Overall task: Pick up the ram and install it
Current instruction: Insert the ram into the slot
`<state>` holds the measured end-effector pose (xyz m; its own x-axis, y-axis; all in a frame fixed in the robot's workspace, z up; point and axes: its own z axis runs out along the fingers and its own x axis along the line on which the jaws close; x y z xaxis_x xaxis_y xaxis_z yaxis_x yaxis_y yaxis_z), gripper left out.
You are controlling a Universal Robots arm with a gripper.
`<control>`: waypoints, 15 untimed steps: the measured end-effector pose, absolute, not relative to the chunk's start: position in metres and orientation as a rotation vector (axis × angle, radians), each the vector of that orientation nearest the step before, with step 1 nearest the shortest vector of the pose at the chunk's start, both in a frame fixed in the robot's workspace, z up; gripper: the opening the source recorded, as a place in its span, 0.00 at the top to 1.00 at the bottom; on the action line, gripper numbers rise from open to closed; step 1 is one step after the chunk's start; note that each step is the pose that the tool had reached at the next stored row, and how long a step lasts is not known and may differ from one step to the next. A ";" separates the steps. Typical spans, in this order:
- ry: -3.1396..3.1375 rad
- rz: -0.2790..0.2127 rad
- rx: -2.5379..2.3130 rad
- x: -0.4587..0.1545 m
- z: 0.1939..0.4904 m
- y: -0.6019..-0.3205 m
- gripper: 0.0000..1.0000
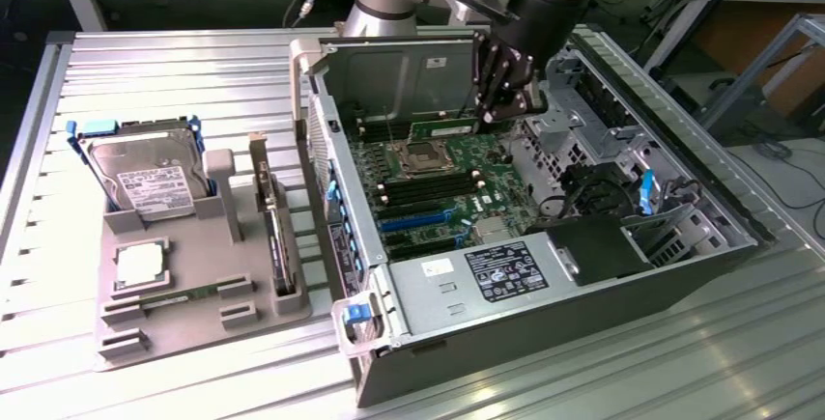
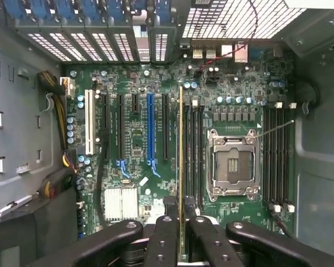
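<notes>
Gripper (image 2: 181,223) with its black fingers (image 2: 163,236) pressed onto the two faces of the ram (image 2: 181,167), a thin green stick seen edge-on in the wrist view. In the exterior view the gripper (image 1: 503,103) reaches down into the open computer case (image 1: 670,246), above the far end of the motherboard (image 1: 445,193).

The ram runs parallel to the black memory slots (image 2: 193,156) and lies over the one farthest from the CPU socket (image 2: 234,164); whether its lower edge touches the slot cannot be told. A second bank of memory slots (image 2: 277,156) lies on the other side of the socket, and the blue and black expansion slots (image 2: 150,133) lie well apart on the ram's other side.

Outside the case, at the exterior view's left, a grey holder (image 1: 193,328) sits on the slatted metal table (image 1: 129,63). It carries an upright hard drive (image 1: 149,177), a dark expansion card (image 1: 273,232) standing on edge, and a processor (image 1: 139,264) lying flat.
</notes>
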<state>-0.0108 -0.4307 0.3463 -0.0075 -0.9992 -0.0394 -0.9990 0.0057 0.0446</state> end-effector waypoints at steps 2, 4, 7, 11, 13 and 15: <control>-2.225 -0.093 2.211 -0.011 0.339 -0.431 0.86; -2.225 -0.093 2.211 -0.011 0.334 -0.431 0.86; -2.225 -0.093 2.211 -0.011 0.325 -0.431 0.86; -2.225 -0.093 2.211 -0.011 0.314 -0.431 0.86; -2.226 -0.093 2.210 -0.011 0.308 -0.429 0.86; -2.226 -0.093 2.210 -0.011 0.299 -0.416 0.86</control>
<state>-0.0108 -0.4163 0.2991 -0.0081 -0.9992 -0.0392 -0.9990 0.0064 0.0445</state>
